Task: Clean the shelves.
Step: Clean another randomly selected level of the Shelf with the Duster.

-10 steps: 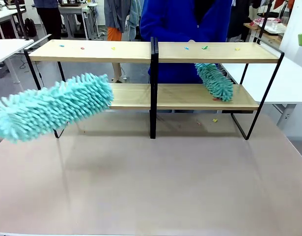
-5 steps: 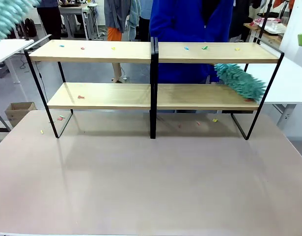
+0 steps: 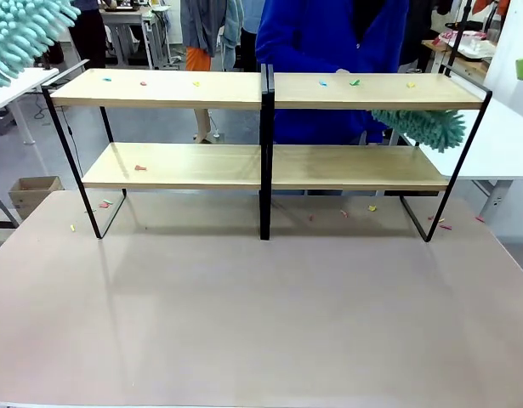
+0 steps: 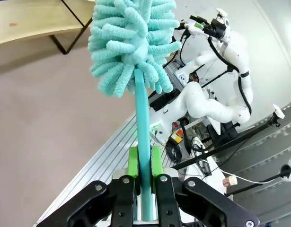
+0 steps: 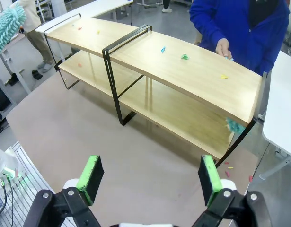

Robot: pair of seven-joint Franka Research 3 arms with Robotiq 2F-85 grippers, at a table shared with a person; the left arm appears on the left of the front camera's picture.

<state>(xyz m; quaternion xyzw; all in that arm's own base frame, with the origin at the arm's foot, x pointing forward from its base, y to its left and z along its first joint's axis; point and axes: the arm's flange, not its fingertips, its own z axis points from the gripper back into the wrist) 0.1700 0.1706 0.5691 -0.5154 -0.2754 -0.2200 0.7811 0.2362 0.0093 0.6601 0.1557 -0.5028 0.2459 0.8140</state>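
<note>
The left pincer (image 4: pixel 144 163) was clamped on the handle of a teal duster (image 4: pixel 131 42), head held high at ten o'clock, likely poised to sweep scraps (image 3: pixel 143 83) off the shelves (image 3: pixel 159 89) standing at twelve o'clock on the surface (image 3: pixel 261 323). The right pincer (image 5: pixel 150 179) hung wide open, empty, clear of the work.

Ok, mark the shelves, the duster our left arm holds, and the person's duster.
shelves (image 3: pixel 193 166), front view, bare lower left board.
robot's duster (image 4: pixel 131 42), left wrist view, fluffy head.
person's duster (image 3: pixel 418 127), front view, fluffy head.
</note>
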